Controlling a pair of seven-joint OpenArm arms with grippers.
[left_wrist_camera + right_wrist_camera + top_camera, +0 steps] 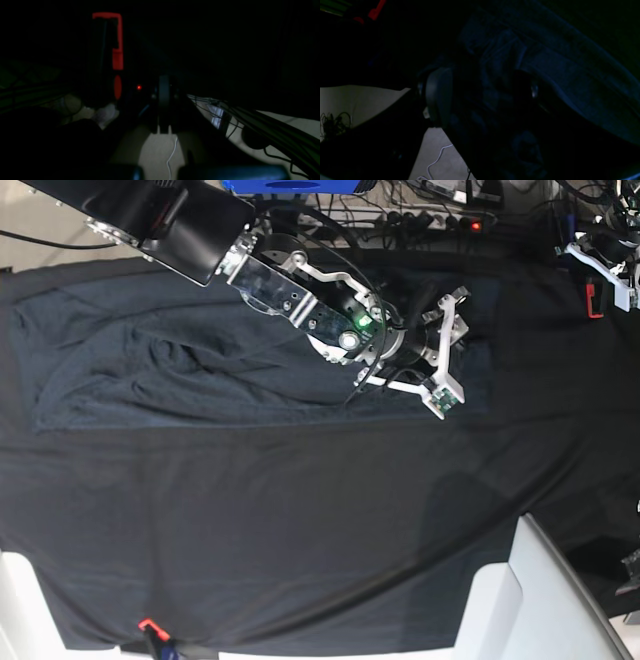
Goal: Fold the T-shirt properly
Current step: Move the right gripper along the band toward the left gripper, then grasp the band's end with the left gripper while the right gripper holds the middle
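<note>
Across the whole work surface, a black tablecloth (300, 550) is lying flat, and it is the largest item in the base view. At roughly ten to twelve o'clock on it, the T-shirt (200, 370) is lying in a long horizontal band, wrinkled toward nine o'clock and not yet compact. The right arm is reaching in from eleven o'clock, with the right gripper (450, 350) hovering over the garment's three o'clock end; its jaws are standing apart, released, and the right wrist view is showing bluish cloth (545, 75) bunched between and past them, with no grip evident. The left gripper (163, 100) is appearing in its own wrist view, very dark, with fingers pressed together on nothing visible; it is facing the floor and cables, well away from the shirt.

Risks, as judged: the loose fold is liable to spring open or slide, since soft knit offers little hold. A closing jaw may also be catching the tablecloth beneath, the two fabrics being near in tone, dragging both.

Containers: none are appearing in any view.
</note>
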